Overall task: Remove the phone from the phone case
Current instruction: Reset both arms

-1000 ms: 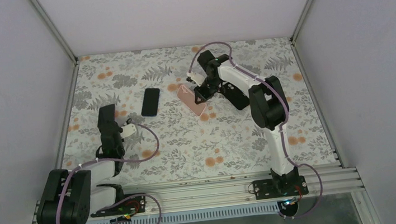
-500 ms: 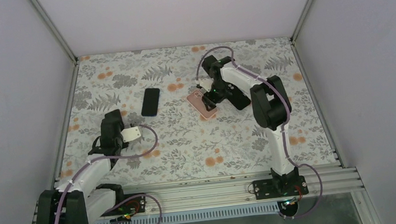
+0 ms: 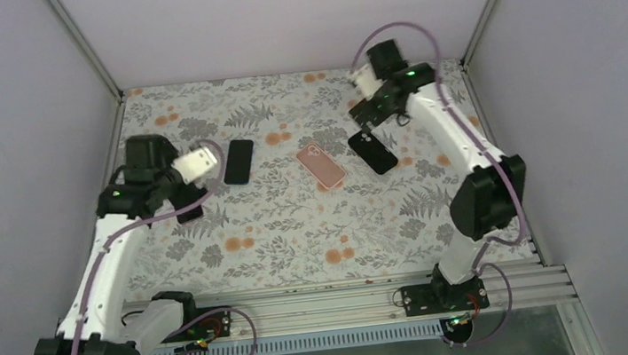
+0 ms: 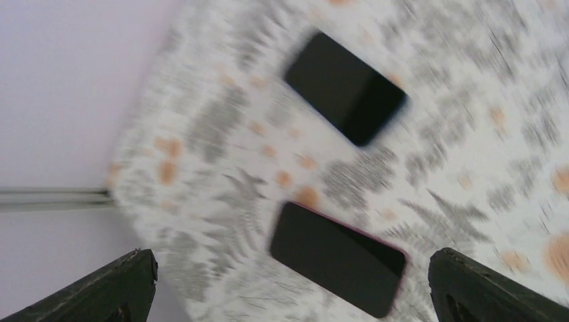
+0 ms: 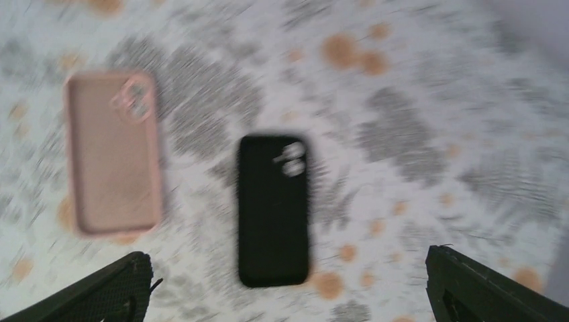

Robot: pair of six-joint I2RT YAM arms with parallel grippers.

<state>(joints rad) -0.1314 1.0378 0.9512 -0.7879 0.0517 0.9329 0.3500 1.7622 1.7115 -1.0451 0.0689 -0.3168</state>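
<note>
A pink phone case (image 3: 321,166) lies flat, open side up, mid-table; it shows again in the right wrist view (image 5: 114,154). Beside it lies a black case, open side up, with a camera cut-out (image 5: 274,211). My right gripper (image 3: 370,109) hangs open above them, holding nothing (image 5: 288,295). A black phone (image 3: 238,161) lies screen up at the left (image 4: 345,87). Under my open left gripper (image 3: 181,197) lies another dark-screened phone with a pinkish rim (image 4: 339,258). Nothing sits between the left gripper's (image 4: 292,288) fingers. Both wrist views are blurred.
The floral table (image 3: 299,233) is boxed in by purple walls on three sides. The left wall and a corner post (image 4: 54,198) stand close to the left gripper. Both arm bases sit on the metal rail (image 3: 325,306) at the near edge.
Both grippers opened and rose. The right one let go of the pink case, which now lies flat, and swung back-right. The left arm lifted and moved toward the back left.
</note>
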